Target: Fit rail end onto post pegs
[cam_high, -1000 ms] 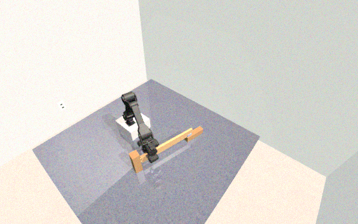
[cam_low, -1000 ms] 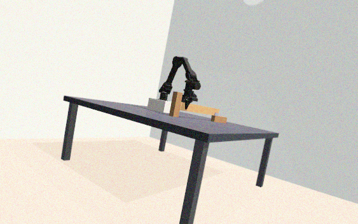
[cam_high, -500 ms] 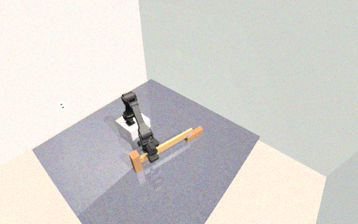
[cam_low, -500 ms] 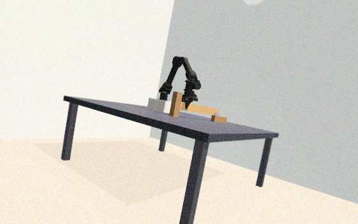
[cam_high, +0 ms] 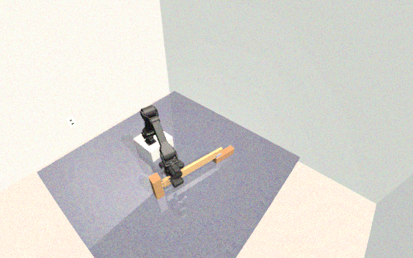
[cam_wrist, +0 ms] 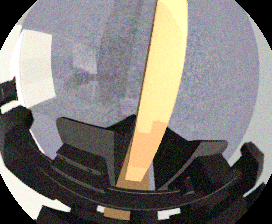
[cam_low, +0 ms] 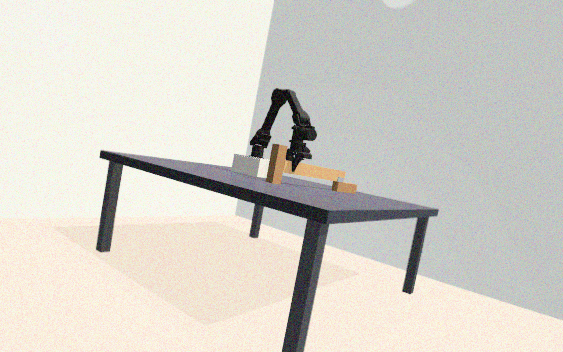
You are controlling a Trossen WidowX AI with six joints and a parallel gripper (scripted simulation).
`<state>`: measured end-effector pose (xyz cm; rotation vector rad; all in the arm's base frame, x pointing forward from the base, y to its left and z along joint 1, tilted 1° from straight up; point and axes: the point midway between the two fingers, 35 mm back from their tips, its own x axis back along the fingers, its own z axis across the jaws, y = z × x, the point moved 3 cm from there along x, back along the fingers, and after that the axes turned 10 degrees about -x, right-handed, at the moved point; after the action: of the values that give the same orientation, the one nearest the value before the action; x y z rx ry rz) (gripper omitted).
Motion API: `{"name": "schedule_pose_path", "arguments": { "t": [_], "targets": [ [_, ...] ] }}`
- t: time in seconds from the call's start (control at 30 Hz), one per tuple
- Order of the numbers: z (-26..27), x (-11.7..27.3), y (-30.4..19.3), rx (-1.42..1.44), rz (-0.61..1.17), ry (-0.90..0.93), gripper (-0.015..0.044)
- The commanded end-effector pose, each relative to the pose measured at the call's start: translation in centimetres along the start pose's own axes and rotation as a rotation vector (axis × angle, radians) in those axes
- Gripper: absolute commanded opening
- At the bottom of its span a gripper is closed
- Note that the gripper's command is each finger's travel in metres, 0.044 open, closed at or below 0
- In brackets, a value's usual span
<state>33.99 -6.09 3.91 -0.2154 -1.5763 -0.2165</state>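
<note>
The wooden rail (cam_high: 199, 163) (cam_low: 316, 171) (cam_wrist: 163, 65) is held off the table. My gripper (cam_high: 177, 180) (cam_low: 295, 169) (cam_wrist: 143, 119) is shut on it close to its near end. That end faces the upright post (cam_high: 157, 188) (cam_low: 276, 165), with a small gap and a bit of peg showing between them in the top view. How far the pegs are in the holes cannot be told. The rail's far end is at the bracket (cam_high: 218, 155) (cam_low: 340, 179) on the low footboard block (cam_high: 226, 155) (cam_low: 345, 187); whether it sits fully down is too small to tell.
The arm stands on a white base block (cam_high: 155, 152) (cam_low: 249, 165) behind the rail, on the side toward the walls. The dark table (cam_high: 205, 212) (cam_low: 189, 177) carries the post and the footboard block.
</note>
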Motion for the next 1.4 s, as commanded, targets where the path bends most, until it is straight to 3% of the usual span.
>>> {"name": "schedule_pose_path", "arguments": {
  "t": [0.0, 1.37],
  "targets": [
    [-0.19, 0.08, 0.09, -0.002, -0.001, -0.008, 0.0],
    [0.17, -0.16, 0.29, -0.002, -0.001, -0.008, 0.0]
  ]
}}
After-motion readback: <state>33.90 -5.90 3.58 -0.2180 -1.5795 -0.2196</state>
